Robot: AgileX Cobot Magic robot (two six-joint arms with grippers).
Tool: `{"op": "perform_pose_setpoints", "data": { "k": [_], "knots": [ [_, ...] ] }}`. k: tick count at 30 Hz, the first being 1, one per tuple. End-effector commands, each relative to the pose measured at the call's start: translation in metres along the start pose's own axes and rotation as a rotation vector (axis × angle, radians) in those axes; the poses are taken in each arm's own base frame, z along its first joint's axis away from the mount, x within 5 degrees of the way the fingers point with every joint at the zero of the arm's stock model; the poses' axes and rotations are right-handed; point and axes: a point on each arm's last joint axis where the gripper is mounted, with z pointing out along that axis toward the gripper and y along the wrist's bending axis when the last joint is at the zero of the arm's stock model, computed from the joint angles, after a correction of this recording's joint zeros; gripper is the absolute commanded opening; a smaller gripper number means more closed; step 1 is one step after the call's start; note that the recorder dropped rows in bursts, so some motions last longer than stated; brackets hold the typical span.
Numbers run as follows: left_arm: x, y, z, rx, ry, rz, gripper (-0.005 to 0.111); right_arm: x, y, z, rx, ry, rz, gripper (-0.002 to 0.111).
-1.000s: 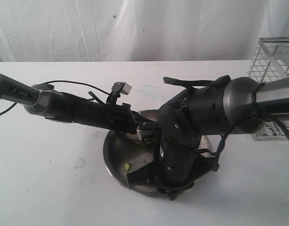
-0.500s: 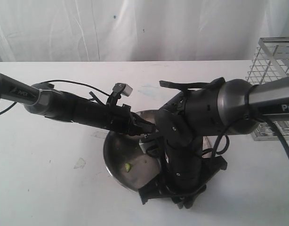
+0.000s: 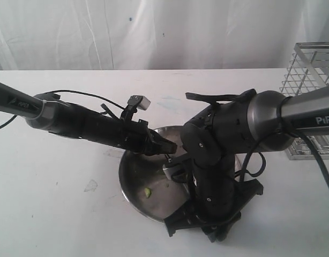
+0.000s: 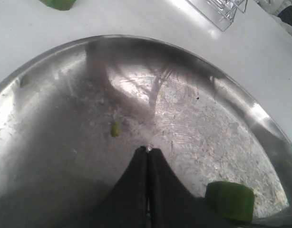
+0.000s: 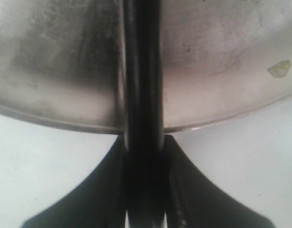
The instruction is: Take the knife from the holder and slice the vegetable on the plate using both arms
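The steel plate [image 3: 133, 176] lies mid-table. My left gripper [image 3: 169, 145] reaches over it from the left. In the left wrist view that left gripper [image 4: 148, 150] is shut just above the plate [image 4: 193, 118], with nothing showing between its tips. A dark green chunk of the vegetable [image 4: 230, 200] lies right beside one finger. My right gripper [image 3: 199, 224] hangs at the plate's front edge. There the right gripper [image 5: 143, 142] is shut on the black handle of the knife [image 5: 142, 71], which runs over the rim into the plate [image 5: 65, 57]. The wire holder [image 3: 313, 80] stands at the far right.
Tiny green slices lie on the plate [image 3: 147, 193] [image 4: 115, 128] [image 5: 279, 69]. Another green piece [image 4: 58, 4] lies on the white table beyond the rim. The right arm's bulky elbow [image 3: 245, 126] hangs over the plate's right half.
The right arm has swung down and drawn back toward the plate's front edge, taking the knife with it. The left gripper has stayed in place over the plate.
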Motion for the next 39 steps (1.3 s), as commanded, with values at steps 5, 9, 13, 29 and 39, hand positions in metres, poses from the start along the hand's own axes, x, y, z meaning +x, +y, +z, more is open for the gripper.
{"op": "perform_pose_setpoints", "data": {
  "k": [5,9,13,29,39],
  "knots": [
    [-0.021,-0.023,-0.014,0.031,0.0,0.063,0.0,0.002,-0.004,0.001,-0.004,0.031,0.035,0.0],
    [-0.016,-0.026,-0.013,0.074,0.03,0.058,0.0,0.002,-0.003,0.001,-0.006,0.032,0.037,0.0],
    [-0.005,-0.024,-0.01,0.102,0.057,0.027,0.0,0.002,-0.003,0.001,-0.006,0.032,0.037,0.0],
    [0.002,-0.035,0.017,-0.024,0.07,0.114,0.0,0.001,-0.003,0.001,-0.011,0.019,0.037,0.0],
    [-0.013,-0.039,0.008,-0.056,0.023,0.123,0.0,0.001,-0.003,0.001,-0.011,0.019,0.037,0.0]
  ]
}}
